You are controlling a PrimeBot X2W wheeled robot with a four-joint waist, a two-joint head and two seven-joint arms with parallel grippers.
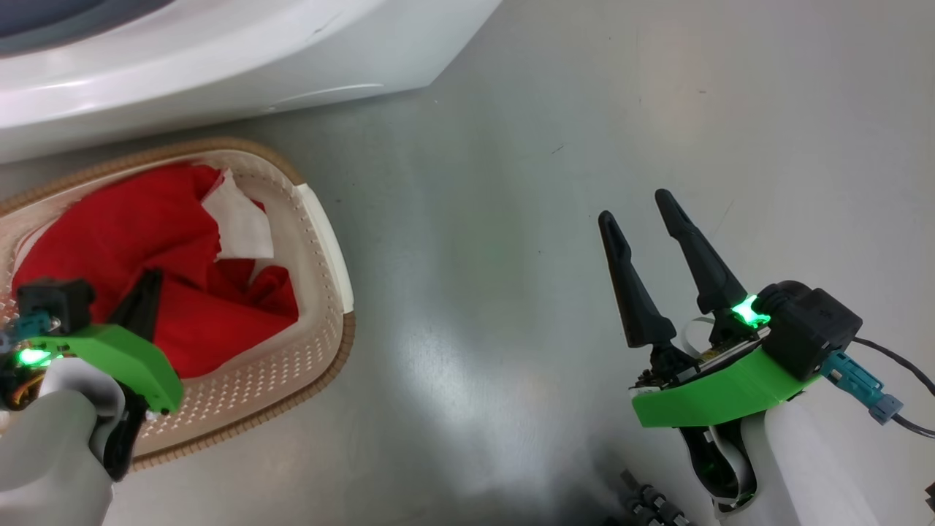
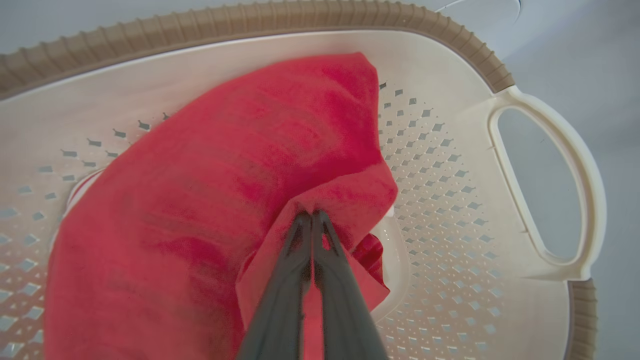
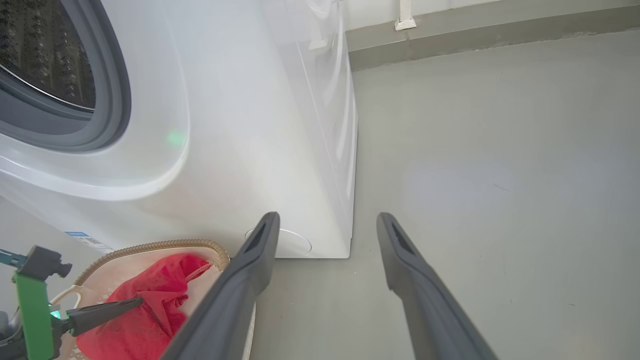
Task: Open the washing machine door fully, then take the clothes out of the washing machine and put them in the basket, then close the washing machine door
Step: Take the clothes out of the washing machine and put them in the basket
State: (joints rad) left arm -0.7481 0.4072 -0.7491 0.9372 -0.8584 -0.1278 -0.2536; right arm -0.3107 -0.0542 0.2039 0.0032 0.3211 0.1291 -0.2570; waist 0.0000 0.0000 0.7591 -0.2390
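The red clothes (image 1: 146,226) lie heaped in the cream basket (image 1: 321,343) on the floor in front of the white washing machine (image 1: 219,58). My left gripper (image 1: 150,281) reaches down into the basket and is shut on a fold of the clothes (image 2: 225,165), fingertips pinched together (image 2: 312,216) inside the basket's brown rim (image 2: 250,20). My right gripper (image 1: 635,204) hovers open over bare floor to the basket's right, holding nothing. In the right wrist view it (image 3: 327,216) points past the washing machine (image 3: 240,125), whose drum mouth (image 3: 45,50) stands uncovered. The washing machine door is out of view.
Grey floor (image 1: 511,256) spreads to the right of the basket and machine. A wall skirting (image 3: 475,35) runs behind. The basket's white side handle (image 2: 575,165) faces the right side. A round white flap (image 3: 295,245) sits low on the machine's front.
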